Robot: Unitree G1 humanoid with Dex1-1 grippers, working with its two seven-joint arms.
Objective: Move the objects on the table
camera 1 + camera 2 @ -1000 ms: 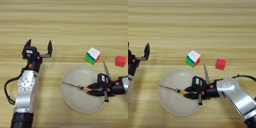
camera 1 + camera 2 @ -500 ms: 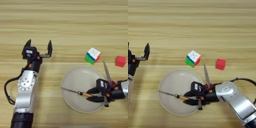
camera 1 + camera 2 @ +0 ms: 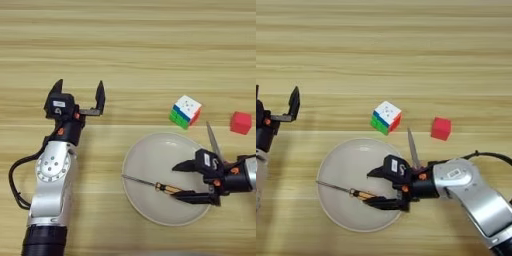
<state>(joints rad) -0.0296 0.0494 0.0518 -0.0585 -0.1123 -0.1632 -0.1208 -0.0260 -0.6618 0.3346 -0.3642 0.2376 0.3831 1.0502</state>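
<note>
Screwdriver [image 3: 159,185] now lying loose on the beige plate [image 3: 150,155], released from the right claw [image 3: 375,187] whose fingers spread wide over its amber-black handle, so likely one object delivered; left claw [image 3: 79,95] parked wide apart over the table [image 3: 130,50].

The left arm rose from the desk's near edge by its left corner, silver forearm upright, and its left gripper [image 3: 77,92] stood with jaws spread wide, pointing toward the far edge. The right arm reached in from the near right corner, forearm lying low and aimed leftward. Its right gripper [image 3: 376,187] had both black fingers [image 3: 383,201] parted, with a clear gap between them.
</note>
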